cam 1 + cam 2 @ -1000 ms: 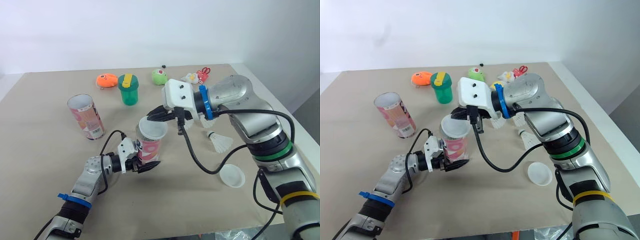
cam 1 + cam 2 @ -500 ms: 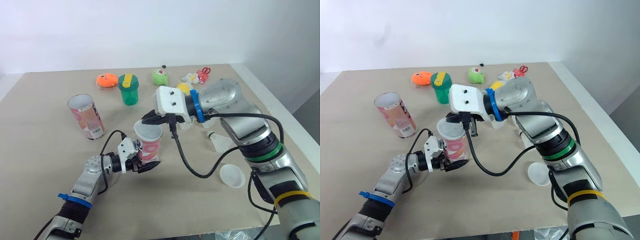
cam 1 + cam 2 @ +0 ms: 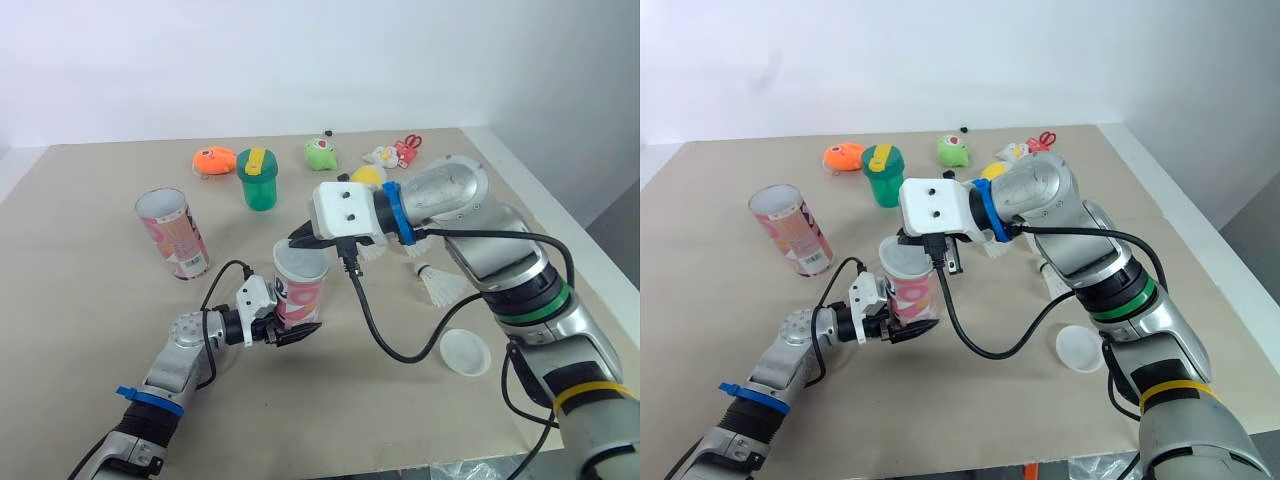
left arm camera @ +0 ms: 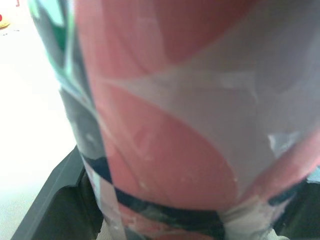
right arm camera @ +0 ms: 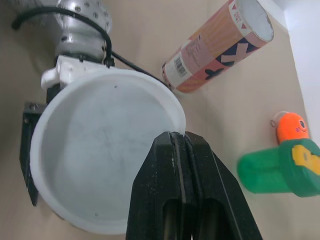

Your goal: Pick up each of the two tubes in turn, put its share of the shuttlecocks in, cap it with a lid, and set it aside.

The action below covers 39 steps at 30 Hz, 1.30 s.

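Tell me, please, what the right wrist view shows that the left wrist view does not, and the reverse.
Right wrist view, not left wrist: the white lid, its rim pinched in the shut right pincer, the second tube, uncapped, a green cup and an orange toy. Left wrist view, not right wrist: the held tube's printed wall, close up. Both: the left pincer and the table.

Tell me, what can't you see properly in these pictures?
- Inside the held tube: the lid sits over its mouth, right wrist view; contents unknown.
- Shuttlecocks: partly behind the right arm, head views; number unclear.
- White toy at the far edge: too small to identify, head views.
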Tool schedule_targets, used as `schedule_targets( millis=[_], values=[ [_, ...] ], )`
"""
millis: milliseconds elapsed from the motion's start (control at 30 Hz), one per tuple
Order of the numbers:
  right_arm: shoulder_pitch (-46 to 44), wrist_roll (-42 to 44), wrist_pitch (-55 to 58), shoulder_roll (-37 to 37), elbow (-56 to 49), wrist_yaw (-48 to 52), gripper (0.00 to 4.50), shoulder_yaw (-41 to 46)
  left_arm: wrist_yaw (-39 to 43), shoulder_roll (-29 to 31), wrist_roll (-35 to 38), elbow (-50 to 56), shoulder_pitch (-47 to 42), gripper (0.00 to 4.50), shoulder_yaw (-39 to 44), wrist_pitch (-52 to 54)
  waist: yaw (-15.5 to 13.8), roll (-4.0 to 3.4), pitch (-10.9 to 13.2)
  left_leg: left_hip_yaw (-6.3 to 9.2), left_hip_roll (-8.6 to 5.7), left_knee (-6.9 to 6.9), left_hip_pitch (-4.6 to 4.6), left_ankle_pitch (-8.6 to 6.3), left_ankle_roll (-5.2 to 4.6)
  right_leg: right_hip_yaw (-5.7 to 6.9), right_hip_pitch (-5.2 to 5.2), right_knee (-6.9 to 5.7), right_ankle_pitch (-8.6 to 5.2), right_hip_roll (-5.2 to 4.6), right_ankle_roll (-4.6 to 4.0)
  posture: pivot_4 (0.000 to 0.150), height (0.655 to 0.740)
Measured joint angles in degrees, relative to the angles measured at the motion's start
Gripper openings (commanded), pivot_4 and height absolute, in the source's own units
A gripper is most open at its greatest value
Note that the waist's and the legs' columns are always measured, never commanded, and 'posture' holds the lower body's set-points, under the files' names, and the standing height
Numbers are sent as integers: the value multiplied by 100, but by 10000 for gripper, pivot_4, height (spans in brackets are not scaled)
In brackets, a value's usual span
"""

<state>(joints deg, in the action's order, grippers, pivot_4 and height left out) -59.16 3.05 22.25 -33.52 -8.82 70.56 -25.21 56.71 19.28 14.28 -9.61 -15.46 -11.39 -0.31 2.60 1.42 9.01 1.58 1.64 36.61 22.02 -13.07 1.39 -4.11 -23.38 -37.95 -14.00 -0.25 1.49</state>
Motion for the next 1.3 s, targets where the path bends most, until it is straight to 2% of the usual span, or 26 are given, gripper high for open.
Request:
schedule_targets(
  millis=[967,1300],
  values=[
    [-14,-1119,-934,-128,-328,57,1061,-360,6,0,-1,-33,-24,36653,-3,13,-3,-9,-8,1,0,-10,-4,0,0,5,5,25,1,-7,1,1500,7400],
    [107,-916,-523,40,-399,133,1061,-154,21,0,-1,-40,-29,36653,-5,12,-4,-8,-12,3,0,-14,-5,0,0,9,9,34,1,-12,1,1500,7400]
  ],
)
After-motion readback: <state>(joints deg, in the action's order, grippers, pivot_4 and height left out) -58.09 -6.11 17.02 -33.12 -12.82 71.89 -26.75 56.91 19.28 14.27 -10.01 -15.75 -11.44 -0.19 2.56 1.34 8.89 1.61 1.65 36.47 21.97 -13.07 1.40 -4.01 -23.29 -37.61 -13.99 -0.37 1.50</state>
